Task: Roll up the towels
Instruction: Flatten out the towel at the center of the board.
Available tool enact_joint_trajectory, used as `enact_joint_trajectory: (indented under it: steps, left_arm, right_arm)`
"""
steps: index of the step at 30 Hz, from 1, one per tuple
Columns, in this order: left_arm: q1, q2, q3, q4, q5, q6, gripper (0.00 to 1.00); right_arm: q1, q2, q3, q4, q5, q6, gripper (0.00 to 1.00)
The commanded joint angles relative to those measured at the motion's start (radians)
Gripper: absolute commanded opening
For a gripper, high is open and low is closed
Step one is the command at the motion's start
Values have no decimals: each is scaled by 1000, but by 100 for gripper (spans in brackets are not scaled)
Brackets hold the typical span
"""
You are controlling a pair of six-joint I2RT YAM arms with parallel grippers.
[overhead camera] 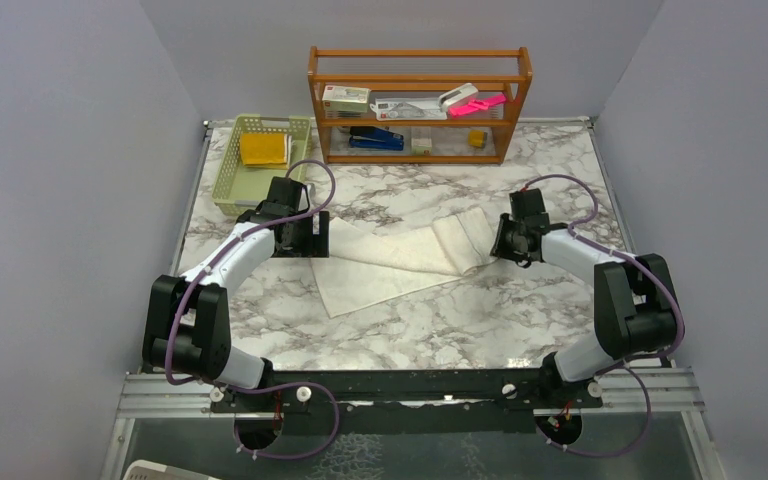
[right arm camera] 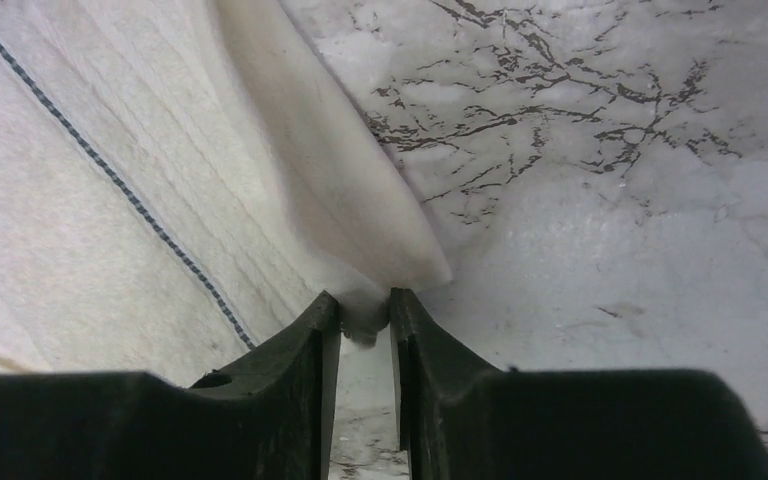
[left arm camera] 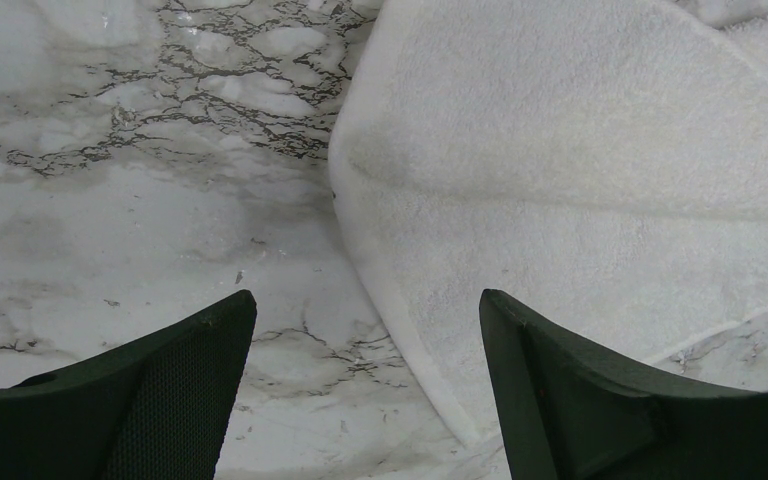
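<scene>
one towel (overhead camera: 400, 262), right hand (right arm camera: 364, 305) pinching (wrist view)

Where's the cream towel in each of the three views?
Top external: the cream towel lies across the picture's centre.
Left wrist: it fills the upper right, and its edge runs down between the fingers of the open left gripper.
Right wrist: it covers the left side, with a corner pinched in the right gripper.
Shared landmark: the marble tabletop, beside the towel in every view.
</scene>
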Motion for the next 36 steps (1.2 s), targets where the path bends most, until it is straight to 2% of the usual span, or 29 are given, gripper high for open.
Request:
enact_joint_trajectory:
  steps: [1,2,4,6,12,17,20,24,25,27,28,30,32,34,36]
  left_arm:
    - [10,4,11,-2,16,17,85]
    - [10,5,10,-3,16,17,85]
    - [11,7,12,-2,18,18,85]
    - [10,9,14,-3,23,19,85]
    - [11,16,22,-2,32,24,85]
    - [13,33,40,-5,53,29,85]
    - [14,49,58,-3,66,30,85]
    - [14,68,84,-5,71,21,85]
    - [14,71,89,-5,68,18,85]
    - [14,79,102,-9,61,9,85]
    - [15,84,111,-16,60,1,84]
    - [16,88,131,-23,65,-24,84]
    - [16,95,144,-20,85,-52,83]
    - [15,106,152,-21,94,-61,83]
    - [14,112,153,-18,82,-59,82]
  right_arm:
    - [-8,-14,-3,20,-4,6,18]
    - [-8,-24,1,12,-1,3,11]
    - [-8,-47,11,-19,4,-3,8]
    - [-8,-79,24,-58,12,-8,1]
    - [-42,-257,40,-230,53,-12,1]
    - [-78,-389,133,-326,170,-31,1]
    - [-83,-318,252,-255,129,0,1]
    - [-79,-25,487,-68,-42,98,1]
    - [-77,72,558,-34,-96,122,5]
    - [-74,244,726,-68,-218,135,39]
    - [-65,294,768,-99,-252,126,50]
    - [-56,291,709,-93,-262,102,68]
    - [-56,231,585,-55,-205,68,78]
    - [-56,179,486,-61,-139,23,80]
    - [-56,142,398,-59,-150,6,79]
